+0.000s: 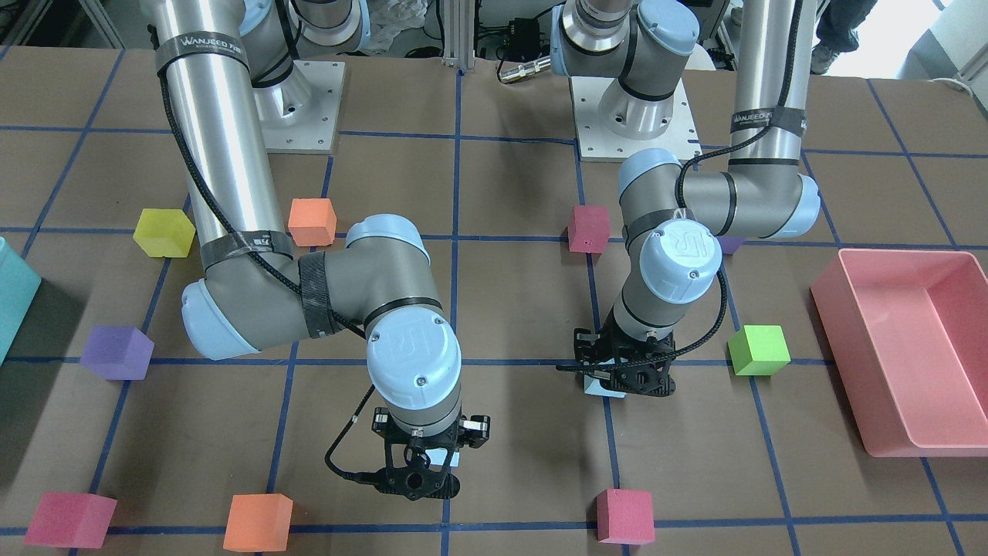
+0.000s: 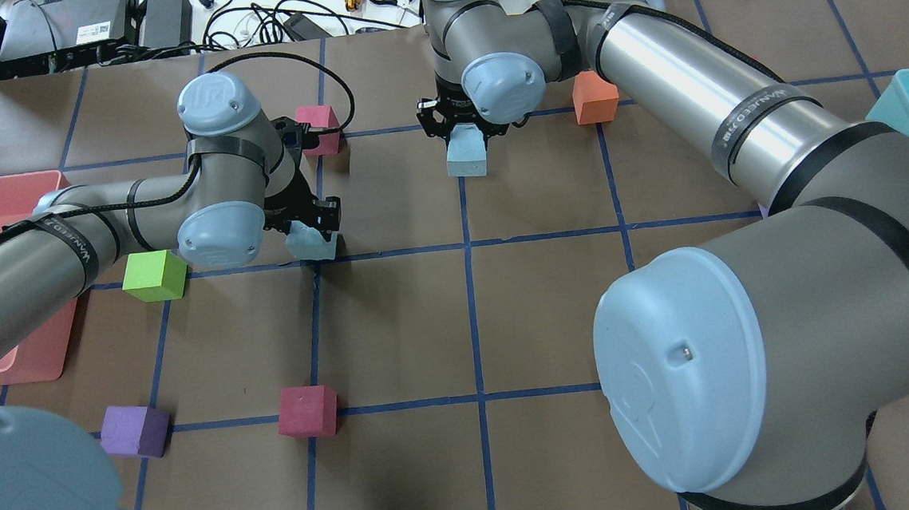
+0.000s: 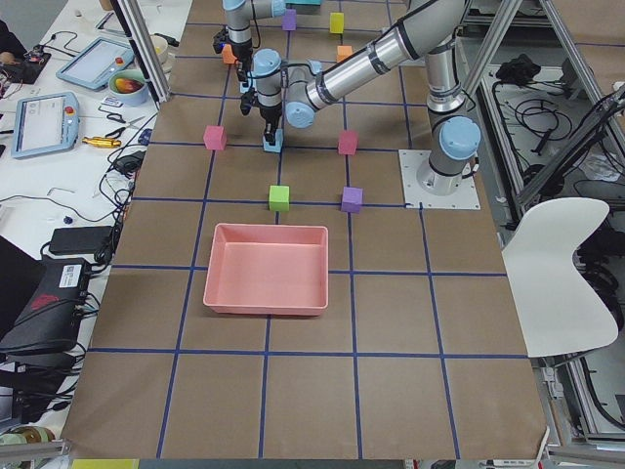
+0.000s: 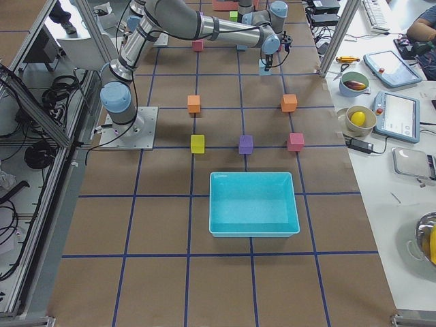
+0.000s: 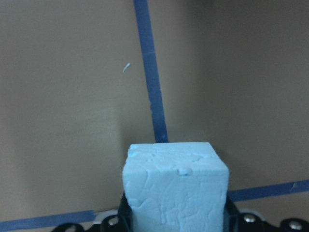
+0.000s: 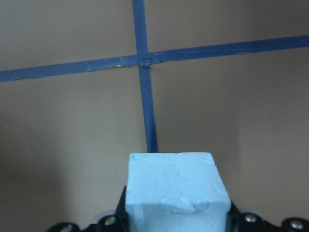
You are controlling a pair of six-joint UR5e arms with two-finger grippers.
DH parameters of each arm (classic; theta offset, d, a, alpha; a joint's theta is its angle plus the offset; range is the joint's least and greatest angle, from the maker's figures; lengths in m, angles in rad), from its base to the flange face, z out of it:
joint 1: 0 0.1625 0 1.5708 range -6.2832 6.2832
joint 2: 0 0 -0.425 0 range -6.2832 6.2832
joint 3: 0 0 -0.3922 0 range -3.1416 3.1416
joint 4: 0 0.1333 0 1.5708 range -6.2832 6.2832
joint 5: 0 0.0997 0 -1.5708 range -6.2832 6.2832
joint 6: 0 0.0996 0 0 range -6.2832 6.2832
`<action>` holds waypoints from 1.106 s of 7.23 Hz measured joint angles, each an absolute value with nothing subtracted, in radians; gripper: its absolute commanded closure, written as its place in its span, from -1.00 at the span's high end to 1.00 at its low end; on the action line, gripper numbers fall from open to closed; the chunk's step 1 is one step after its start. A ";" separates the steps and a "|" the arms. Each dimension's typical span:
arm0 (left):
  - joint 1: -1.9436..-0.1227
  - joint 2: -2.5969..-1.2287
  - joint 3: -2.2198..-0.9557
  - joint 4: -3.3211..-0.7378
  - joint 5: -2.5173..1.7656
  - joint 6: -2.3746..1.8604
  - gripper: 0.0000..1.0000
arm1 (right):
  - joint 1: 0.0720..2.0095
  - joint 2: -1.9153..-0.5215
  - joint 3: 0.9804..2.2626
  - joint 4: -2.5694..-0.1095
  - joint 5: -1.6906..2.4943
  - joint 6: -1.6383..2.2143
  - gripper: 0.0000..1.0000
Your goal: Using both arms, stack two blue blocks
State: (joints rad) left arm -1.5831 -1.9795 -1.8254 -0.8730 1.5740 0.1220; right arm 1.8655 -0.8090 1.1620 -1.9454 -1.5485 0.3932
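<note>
My left gripper (image 2: 310, 231) is shut on a pale blue block (image 2: 311, 244) near a tape crossing, left of the table's middle. The left wrist view shows this cube (image 5: 175, 188) held between the fingers, low over the brown paper. My right gripper (image 2: 464, 136) is shut on the second blue block (image 2: 467, 156) further out, near the centre line. The right wrist view shows that cube (image 6: 176, 188) between the fingers, just short of a tape crossing. I cannot tell whether either block touches the table. The two blocks are about one grid square apart.
A green cube (image 1: 760, 350) and a pink tray (image 1: 845, 363) lie beside the left arm. Magenta cubes (image 1: 624, 516) (image 1: 588, 228), orange cubes (image 1: 258, 522) (image 1: 312, 222), a purple cube (image 1: 117, 352), a yellow cube (image 1: 164, 232) and a teal box (image 1: 11, 293) surround the arms.
</note>
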 measured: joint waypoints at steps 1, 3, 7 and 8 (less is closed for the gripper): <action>-1.583 -1.971 -1.805 -0.879 1.573 0.121 -1.00 | 1.867 -0.804 1.161 -1.945 -1.548 0.390 -0.73; -1.580 -1.964 -1.776 -0.886 1.572 0.120 -1.00 | 1.868 -0.798 1.162 -1.946 -1.547 0.386 -0.68; -1.583 -1.983 -1.647 -1.005 1.574 0.094 -1.00 | 1.868 -0.781 1.162 -1.945 -1.542 0.349 0.27; -1.583 -1.989 -1.608 -1.047 1.574 0.092 -1.00 | 1.868 -0.779 1.162 -1.948 -1.542 0.342 0.99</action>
